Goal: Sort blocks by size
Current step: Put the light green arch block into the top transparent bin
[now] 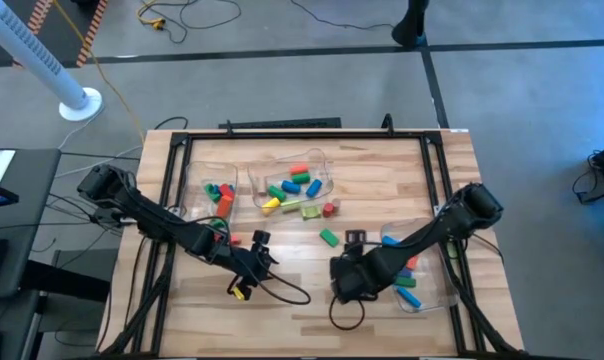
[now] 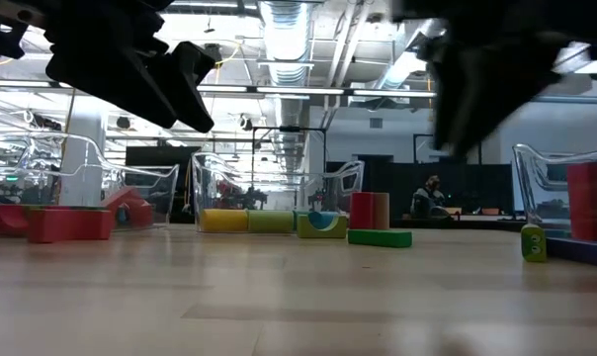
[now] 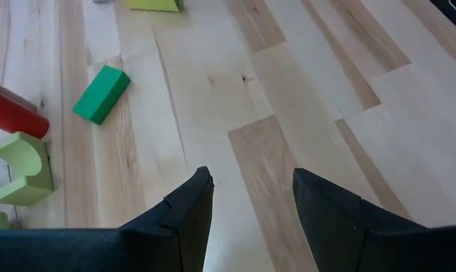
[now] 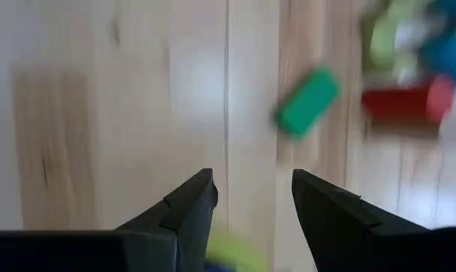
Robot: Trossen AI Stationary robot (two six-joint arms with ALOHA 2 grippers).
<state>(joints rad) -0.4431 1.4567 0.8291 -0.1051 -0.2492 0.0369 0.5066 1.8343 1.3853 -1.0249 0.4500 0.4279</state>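
Left hand (image 3: pixel 247 198) and right hand (image 4: pixel 247 198) spread, empty, above desk (image 1: pixel 382 170) — one loose green block (image 1: pixel 329 237), three bins.

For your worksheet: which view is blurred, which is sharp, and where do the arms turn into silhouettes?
Right wrist view: blurred, the green block smeared. Left wrist view: sharp, the same green block crisp-edged. Low view: both arms are dark silhouettes against bright ceiling lights.

A small green rectangular block (image 1: pixel 329 237) is seen on the wooden table (image 1: pixel 382 170), at five o'clock from the middle clear plastic bin (image 1: pixel 322 165).
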